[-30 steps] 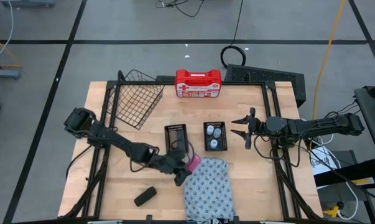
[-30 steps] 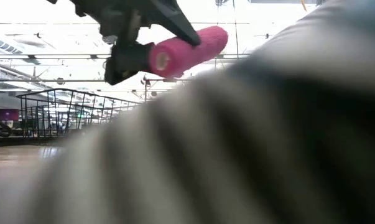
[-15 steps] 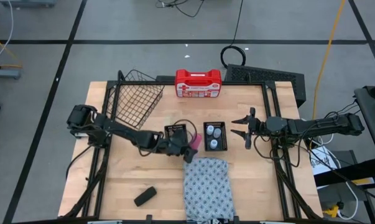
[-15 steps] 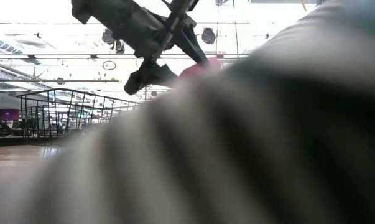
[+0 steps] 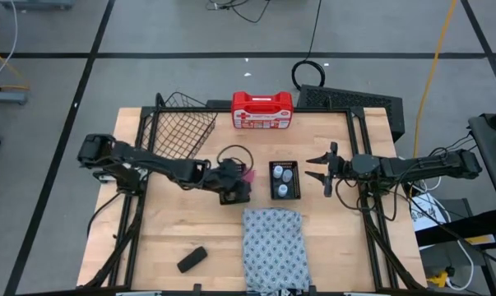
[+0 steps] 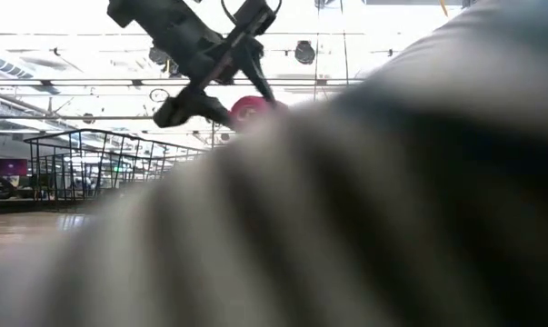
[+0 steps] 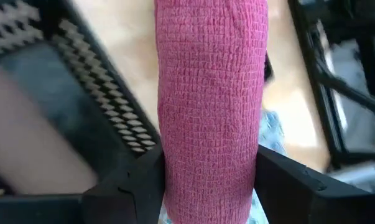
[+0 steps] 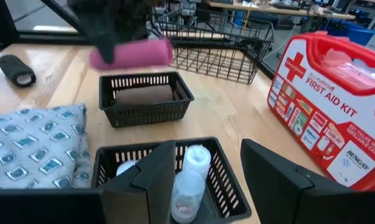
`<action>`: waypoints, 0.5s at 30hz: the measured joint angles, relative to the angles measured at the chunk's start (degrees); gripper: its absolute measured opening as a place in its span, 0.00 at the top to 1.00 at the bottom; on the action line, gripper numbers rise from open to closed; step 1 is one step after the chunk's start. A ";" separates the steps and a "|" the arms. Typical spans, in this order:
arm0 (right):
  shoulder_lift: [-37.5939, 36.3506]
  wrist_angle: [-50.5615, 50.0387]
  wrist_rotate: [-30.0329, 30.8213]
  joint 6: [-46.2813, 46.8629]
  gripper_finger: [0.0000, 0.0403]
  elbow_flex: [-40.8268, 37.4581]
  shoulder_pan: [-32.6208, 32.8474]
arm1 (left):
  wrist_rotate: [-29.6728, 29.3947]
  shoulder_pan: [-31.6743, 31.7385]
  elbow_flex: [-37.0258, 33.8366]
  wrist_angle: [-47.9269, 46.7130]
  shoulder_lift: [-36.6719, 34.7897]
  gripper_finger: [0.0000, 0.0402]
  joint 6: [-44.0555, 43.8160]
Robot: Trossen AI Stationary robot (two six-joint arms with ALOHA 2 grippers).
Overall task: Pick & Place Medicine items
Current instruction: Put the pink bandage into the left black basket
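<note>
My left gripper (image 5: 239, 178) is shut on a pink roll (image 5: 248, 173) and hovers over the left black tray (image 5: 232, 171), which holds a brown roll (image 8: 143, 94). The pink roll also shows in the right wrist view (image 8: 132, 53) and low view (image 6: 250, 111). My right gripper (image 5: 320, 167) waits open at the right edge of the right tray (image 5: 284, 180), where whitish bottles (image 8: 193, 163) stand. A black roll (image 5: 192, 259) lies on the table near its near-left corner. My left gripper pinches the pink roll between its two fingers (image 7: 134, 180), one on each side of the roll's width, near one end (image 7: 209, 168). The rest of the roll (image 8: 150, 51) sticks out sideways, about level. It is lifted clear above the left tray.
A patterned cloth pad (image 5: 273, 247) lies at the near edge and blocks most of the low view. A red-and-white first aid case (image 5: 262, 111) stands at the far edge, a wire basket (image 5: 180, 131) far left. Bare wood lies left of the pad.
My left gripper has carried the pink roll from over the cloth pad's far-left corner toward the table's far edge, turning as it went, and now holds it over the left tray. It has stayed shut on the roll.
</note>
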 joint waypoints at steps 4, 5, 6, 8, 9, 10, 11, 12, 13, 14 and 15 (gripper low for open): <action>0.56 0.23 0.01 -0.08 0.58 -0.02 0.00 | -7.06 -1.44 0.00 -9.62 -3.51 0.44 -5.40; 0.72 0.15 0.01 -0.10 0.58 -0.02 0.00 | -8.61 -1.85 0.00 -11.64 -4.02 0.44 -6.98; 0.94 0.45 0.01 -0.11 0.58 0.00 0.00 | -10.09 -2.23 0.00 -13.90 -4.25 0.44 -8.49; 1.03 0.26 0.01 -0.16 0.58 0.00 0.00 | -13.62 -2.86 -0.04 -15.60 -4.19 0.44 -9.38; 1.15 0.31 0.01 -0.17 0.58 0.00 0.00 | -15.48 -3.23 -0.04 -15.85 -4.10 0.44 -9.27; 1.40 0.67 0.03 -0.15 0.58 0.00 0.00 | -17.08 -3.56 -0.04 -16.15 -3.87 0.44 -8.78; 1.42 0.69 0.00 -0.17 0.58 0.00 0.00 | -18.16 -3.76 -0.04 -16.20 -3.57 0.44 -8.33; 1.46 0.53 0.01 -0.17 0.58 0.00 0.00 | -18.48 -3.91 -0.04 -15.82 -3.39 0.44 -8.18; 1.53 0.57 0.01 -0.19 0.58 0.00 0.00 | -18.50 -4.11 -0.04 -15.70 -3.26 0.44 -8.16; 1.64 0.78 0.03 -0.17 0.58 0.00 0.00 | -18.47 -4.16 -0.04 -15.74 -3.26 0.44 -8.15; 1.68 0.85 0.01 -0.19 0.58 0.00 0.00 | -18.45 -4.18 -0.04 -15.28 -3.20 0.44 -7.93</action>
